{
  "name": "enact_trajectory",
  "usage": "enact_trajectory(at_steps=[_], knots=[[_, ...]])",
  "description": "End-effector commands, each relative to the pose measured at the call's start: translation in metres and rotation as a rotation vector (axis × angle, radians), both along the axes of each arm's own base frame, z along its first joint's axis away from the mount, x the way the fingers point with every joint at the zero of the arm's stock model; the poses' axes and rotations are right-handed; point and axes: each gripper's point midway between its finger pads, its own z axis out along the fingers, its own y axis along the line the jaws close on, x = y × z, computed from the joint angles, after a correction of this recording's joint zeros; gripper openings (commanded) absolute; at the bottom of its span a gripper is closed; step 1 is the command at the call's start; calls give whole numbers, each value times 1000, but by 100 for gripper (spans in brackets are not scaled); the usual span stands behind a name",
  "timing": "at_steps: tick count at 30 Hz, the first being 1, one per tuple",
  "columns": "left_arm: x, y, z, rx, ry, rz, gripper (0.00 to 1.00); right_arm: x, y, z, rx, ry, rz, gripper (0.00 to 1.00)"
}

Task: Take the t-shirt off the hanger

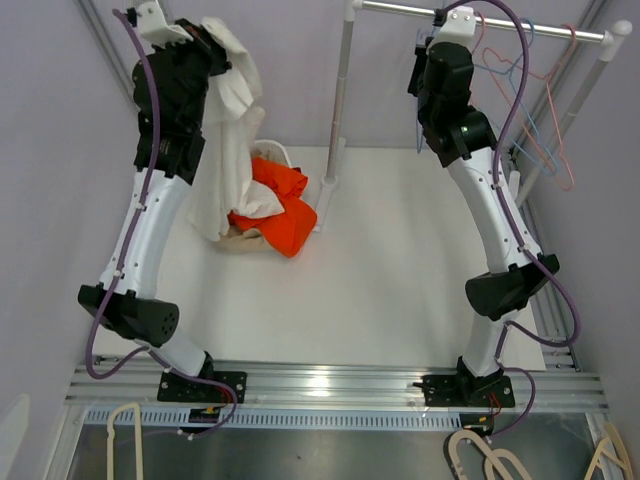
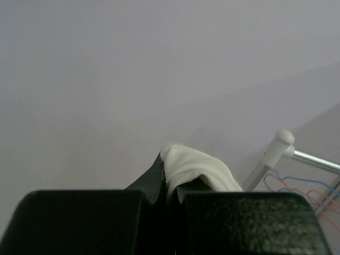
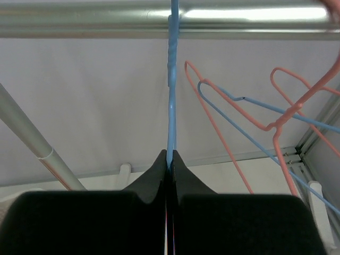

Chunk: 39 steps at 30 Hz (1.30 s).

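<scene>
The left gripper (image 1: 210,42) holds the white t-shirt (image 1: 225,150) high over the far-left corner of the table (image 1: 400,290). The cloth hangs in a long fold, with its lower end touching a heap of clothes (image 1: 250,225) that includes an orange garment (image 1: 285,200) near the middle of the far edge. The left wrist view shows the jaws closed on only a small bunch of fabric. Above the far-right corner, the right gripper (image 3: 169,157) is clamped tight on the thin stem of the blue hanger (image 3: 171,106), whose hook sits over the steel rail (image 3: 106,18). Pink hangers (image 1: 555,150) and a second blue one hang just beside it.

The shirt is well apart from the hanger, so the removal looks essentially done; what seems to remain is setting the shirt down and letting go.

The risks lie in that finish. The pinch on the shirt is small, so a quick swing could shake it loose and drop it away from the heap. The trailing end could also catch the clothes beneath and drag them along. On the other side, a sideways pull as the right gripper releases could unhook the blue hanger or tangle it with the wires next to it.
</scene>
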Motion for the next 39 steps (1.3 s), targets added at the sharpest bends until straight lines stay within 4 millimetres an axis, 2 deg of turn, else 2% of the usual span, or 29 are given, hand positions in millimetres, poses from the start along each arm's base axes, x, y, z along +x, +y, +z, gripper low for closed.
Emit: enact_trajectory(at_steps=[1,2,3,4,5,6,7,9,10,12,13,16,21,23,24,26,27,29,30,32,33,36,37,39], knots=[[6,-3,-40,-91,114,-37,1,2,1,-6,41,0,13,0],[14,-4,-71,-92,194,-28,1,3,2,-20,34,30,16,0],[14,-3,-88,-90,224,-25,1,3,4,-25,46,41,21,0],[17,-5,-112,-81,253,-29,1,-3,2,-22,51,36,24,0],[4,-8,-94,-86,174,-64,1,-1,4,-36,46,61,30,0],[7,-10,-118,-77,210,-68,1,-7,3,-32,57,51,35,0],[10,-10,-136,-73,245,-65,1,-7,3,-37,57,57,35,0],[13,-10,-151,-69,291,-56,1,-9,4,-45,57,72,39,0],[20,-12,-170,-55,349,-51,1,-12,3,-43,66,66,39,0],[27,-13,-188,-43,404,-48,1,-13,3,-50,63,80,39,0],[34,-14,-211,-26,479,-42,1,-14,2,-51,65,81,36,0],[45,-15,-242,-12,581,-22,1,-16,2,-56,67,89,39,0],[63,-14,-314,-1,854,39,1,-20,2,-57,69,93,49,0],[67,-15,-331,-6,917,48,1,-21,1,-54,67,87,44,0],[69,-14,-354,3,987,59,1,-22,0,-53,63,85,44,0],[74,-17,-370,-4,1033,51,1,-24,1,-45,64,68,51,0],[77,-15,-388,-5,1087,57,1,-25,0,-42,63,64,51,0],[80,-15,-402,-46,1142,53,1,-29,0,-32,69,44,57,0],[78,-6,-425,-62,1215,71,1,-31,-1,-27,71,35,56,0],[77,4,-439,-165,1273,109,1,-36,-2,-18,73,18,58,0],[69,23,-460,-262,1355,175,1,-40,-4,-12,73,9,58,0],[52,51,-490,-388,1476,242,1,-45,-5,-5,74,-2,60,0],[47,52,-504,-399,1511,233,1,-46,-6,-5,73,-2,59,0],[41,51,-517,-378,1553,217,1,-47,-7,-6,71,2,57,0]])
